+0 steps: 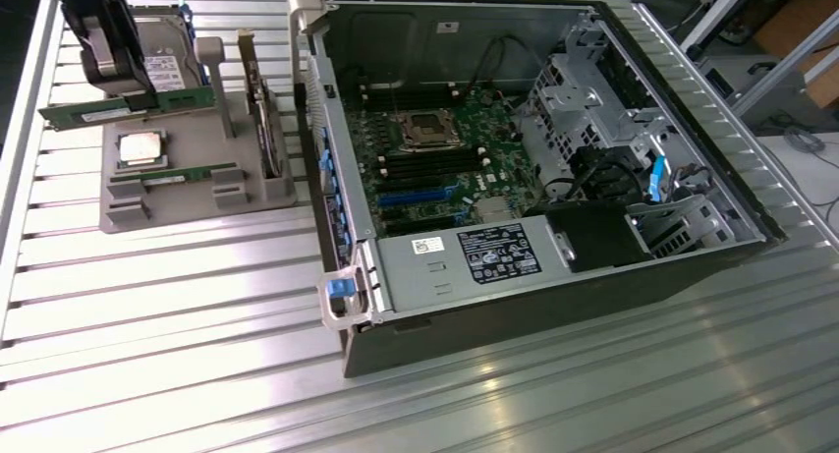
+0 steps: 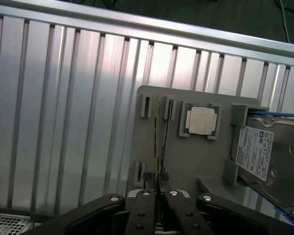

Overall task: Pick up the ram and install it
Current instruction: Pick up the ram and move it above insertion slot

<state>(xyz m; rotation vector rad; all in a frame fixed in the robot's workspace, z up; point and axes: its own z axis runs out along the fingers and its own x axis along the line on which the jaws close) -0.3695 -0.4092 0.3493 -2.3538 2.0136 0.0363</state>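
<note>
The gripper (image 2: 159,193) is clamped on the ram (image 2: 159,142) near mid-length, probably so the stick stays level and edge-on over the tray (image 2: 196,161). The fingers cover the stick's middle. Whether its lower edge sits clear of the tray's slots is hard to make out.

Two ram sticks (image 1: 77,113) (image 1: 164,177), one processor chip (image 1: 140,149), one hard drive (image 1: 164,68), one computer case (image 1: 498,320), one gray tray (image 1: 171,205).

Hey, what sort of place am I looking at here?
Probably a robotics lab bench for computer assembly: a ribbed aluminium table, an open black desktop computer case, and a grey fixture tray of loose parts, with a black end effector gripping a long thin green ram stick.
</note>
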